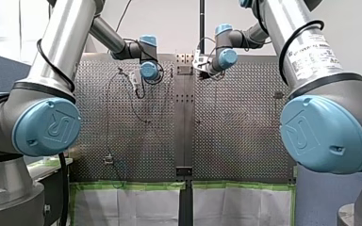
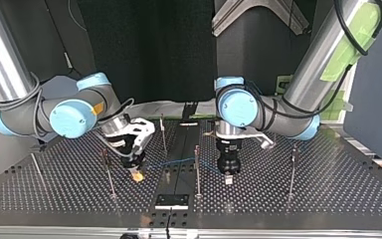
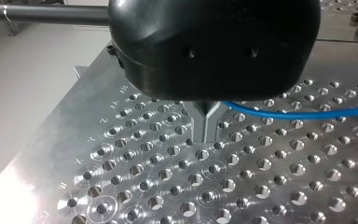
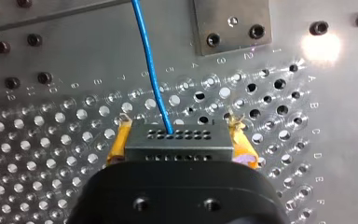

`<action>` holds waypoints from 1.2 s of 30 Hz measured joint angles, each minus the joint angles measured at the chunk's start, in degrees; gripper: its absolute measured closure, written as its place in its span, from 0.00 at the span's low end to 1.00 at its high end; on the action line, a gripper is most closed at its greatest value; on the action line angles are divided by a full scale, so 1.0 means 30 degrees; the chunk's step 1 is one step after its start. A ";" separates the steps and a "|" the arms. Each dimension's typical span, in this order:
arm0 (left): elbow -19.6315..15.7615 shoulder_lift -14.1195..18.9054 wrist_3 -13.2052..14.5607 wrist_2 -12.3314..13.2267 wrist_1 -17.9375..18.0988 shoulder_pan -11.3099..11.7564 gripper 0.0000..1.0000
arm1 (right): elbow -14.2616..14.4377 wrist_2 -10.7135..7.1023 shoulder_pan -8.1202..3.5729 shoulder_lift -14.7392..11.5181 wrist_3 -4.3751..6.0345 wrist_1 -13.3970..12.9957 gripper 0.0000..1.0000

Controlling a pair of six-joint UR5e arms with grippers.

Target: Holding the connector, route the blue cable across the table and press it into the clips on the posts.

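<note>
Blue cable [image 4: 149,70] is the bit I'm nervous about. It comes out of the connector [image 4: 179,140], which my right gripper [image 4: 179,127] has clamped between its yellow pads [image 4: 119,142], low over the table [image 2: 328,191] at the top view's left. From there it runs near a post [image 2: 197,169] to my left gripper [image 3: 207,126]. Its metal fingers [image 3: 200,126] are pressed together with the cable running straight into them. I read that as pinched, though the contact itself is hidden.

What could go wrong, I reckon:
- The cable is thin, round and glossy, so bare metal fingers could let it slide and I'd lose the tension.
- Pull too hard and it kinks where it enters the connector, or the block twists between the pads.
- The posts are skinny upright rods and both grippers sit close to them, so a careless sweep could knock one.
- The clips are too small for me to make out, so a miss seems likely.

The connector is a dark, boxy block with rows of tiny holes. The table is shiny brushed metal, pitted with a grid of countersunk holes.
</note>
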 joint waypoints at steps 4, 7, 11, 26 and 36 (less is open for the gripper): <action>0.0000 0.0019 -0.0010 -0.0017 -0.0312 -0.0128 0.44 | -0.0038 -0.0054 -0.0114 0.0006 -0.0097 0.0041 1.00; 0.0000 0.0033 0.0023 -0.0189 -0.0708 -0.0226 0.00 | -0.0049 -0.0064 -0.0149 -0.0004 -0.0187 0.0076 1.00; 0.0000 0.0048 0.0097 -0.0735 -0.1346 -0.0332 0.00 | -0.0049 -0.0070 -0.0205 -0.0043 -0.0249 0.0110 1.00; -0.0713 0.1059 -0.0003 -0.1338 -0.3890 -0.1320 0.00 | -0.0033 -0.0057 -0.0491 -0.0606 -0.0268 0.0219 1.00; -0.2187 0.2367 -0.0335 -0.0909 -0.4439 -0.1876 0.00 | 0.0068 -0.0041 -0.0510 -0.0639 -0.0269 0.0275 1.00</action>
